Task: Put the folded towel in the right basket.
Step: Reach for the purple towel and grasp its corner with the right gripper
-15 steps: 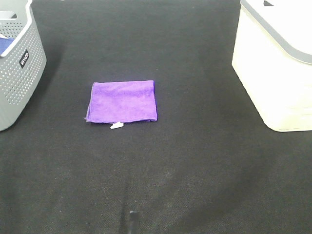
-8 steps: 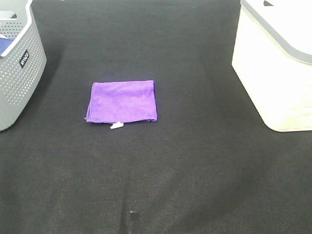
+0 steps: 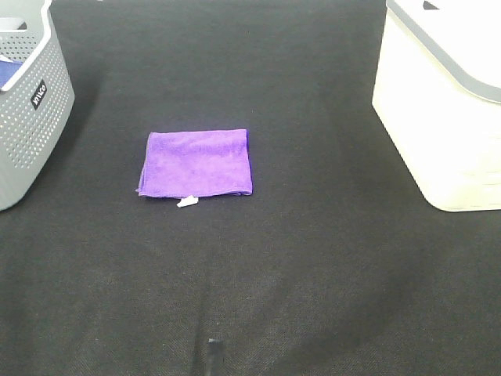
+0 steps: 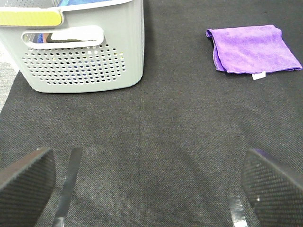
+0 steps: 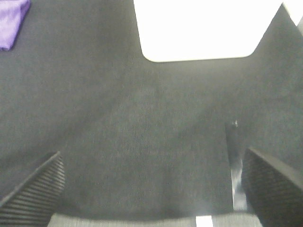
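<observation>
Left end effector and right end effector: both released, fingers spread wide, empty, above the dark surface. The folded purple towel lies flat on the surface between the grey basket and the white right basket, nearer the grey one and touching neither.

A: Plain purple towel with 1 small white tag, on a black woven mat.
B: Ahead of the left gripper, the grey basket shows rows of punched dots, 1 yellow strip along its rim and something blue inside.
A: Its pads are black, finely stippled.
B: The right gripper has black ribbed pads. Ahead of it is the cream basket with its grey rim.
</observation>
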`<action>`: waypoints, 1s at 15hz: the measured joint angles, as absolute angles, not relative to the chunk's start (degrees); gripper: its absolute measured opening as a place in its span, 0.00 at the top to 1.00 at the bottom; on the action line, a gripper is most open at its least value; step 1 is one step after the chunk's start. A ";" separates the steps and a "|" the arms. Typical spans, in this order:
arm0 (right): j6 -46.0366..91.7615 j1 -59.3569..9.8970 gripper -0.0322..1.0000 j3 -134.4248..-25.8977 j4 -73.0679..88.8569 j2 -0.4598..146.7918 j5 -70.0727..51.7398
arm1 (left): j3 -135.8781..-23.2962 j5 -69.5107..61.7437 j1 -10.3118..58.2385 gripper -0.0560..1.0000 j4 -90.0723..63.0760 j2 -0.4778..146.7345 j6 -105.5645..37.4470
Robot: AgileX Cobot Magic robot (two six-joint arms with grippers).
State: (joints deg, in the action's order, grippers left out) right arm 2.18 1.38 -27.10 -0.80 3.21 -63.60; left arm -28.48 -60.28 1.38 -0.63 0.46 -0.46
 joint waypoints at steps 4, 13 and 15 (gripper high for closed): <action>1.49 1.38 0.04 -49.45 2.35 44.00 -69.27 | -28.48 -60.28 1.38 0.01 -0.63 0.46 -0.40; 6.53 -7.22 0.06 -81.88 26.30 93.56 -64.06 | -28.48 -60.28 1.38 0.01 -0.57 0.46 -0.29; 6.53 -12.89 0.06 -91.85 28.71 106.74 -61.31 | -28.48 -60.28 1.38 0.01 -0.63 0.46 -0.29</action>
